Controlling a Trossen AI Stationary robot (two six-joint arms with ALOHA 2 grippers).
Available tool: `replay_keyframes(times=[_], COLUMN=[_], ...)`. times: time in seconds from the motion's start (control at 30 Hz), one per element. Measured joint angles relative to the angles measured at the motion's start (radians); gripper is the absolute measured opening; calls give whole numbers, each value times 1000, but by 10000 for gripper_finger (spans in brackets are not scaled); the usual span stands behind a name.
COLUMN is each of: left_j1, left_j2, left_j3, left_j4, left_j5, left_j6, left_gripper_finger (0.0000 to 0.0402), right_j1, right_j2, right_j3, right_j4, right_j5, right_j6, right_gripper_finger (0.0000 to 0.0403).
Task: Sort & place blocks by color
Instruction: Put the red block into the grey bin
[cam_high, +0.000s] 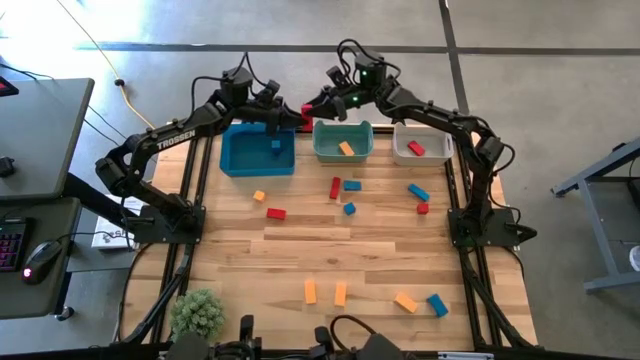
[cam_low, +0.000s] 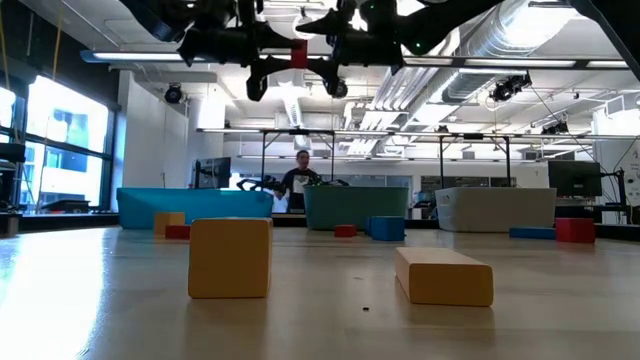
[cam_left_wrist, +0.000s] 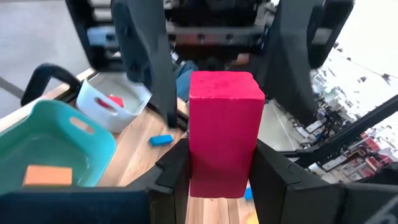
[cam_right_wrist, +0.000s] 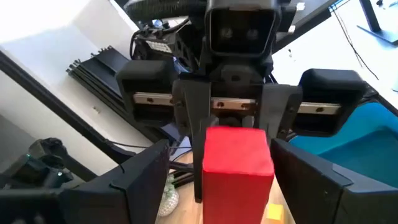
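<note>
Item one, as I see it from my station: a red block (cam_left_wrist: 222, 134), held aloft between the two arms at the far edge of the counter (cam_high: 300, 255), above the gap between the blue bin (cam_high: 258, 150) and the teal bin (cam_high: 343, 141). The left tool (cam_left_wrist: 221, 171) is pressed together on the red block, pinching its lower end. The right tool (cam_right_wrist: 217, 168) faces it, fingers spread wide to either side of the same block without gripping. Item two: the blue bin holds one blue piece; the teal bin holds one orange piece; the white bin (cam_high: 421, 146) holds one red piece. Item three: loose blocks on the counter, red, blue and orange, scattered near the bins, with several orange bars and one blue along the near side.
</note>
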Motion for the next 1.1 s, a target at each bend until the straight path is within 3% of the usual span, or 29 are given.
replay_keyframes(times=[0.2, 0.53, 0.77, 1.1], left_j1=[0, 0, 0, 0], left_j2=[0, 0, 0, 0], left_j3=[0, 0, 0, 0], left_j4=[19, 14, 19, -1], left_j5=[4, -5, 1, -28], left_j6=[-20, -16, -11, 89], left_gripper_finger=[101, 107, 152, 159], right_j1=[12, 13, 18, 10], right_j2=[0, 0, 0, -2], right_j3=[0, 0, 0, 0], right_j4=[0, 0, -5, -67], right_j5=[58, 70, 70, 119], right_j6=[-21, -4, -9, -21], right_gripper_finger=[245, 105, 105, 105])
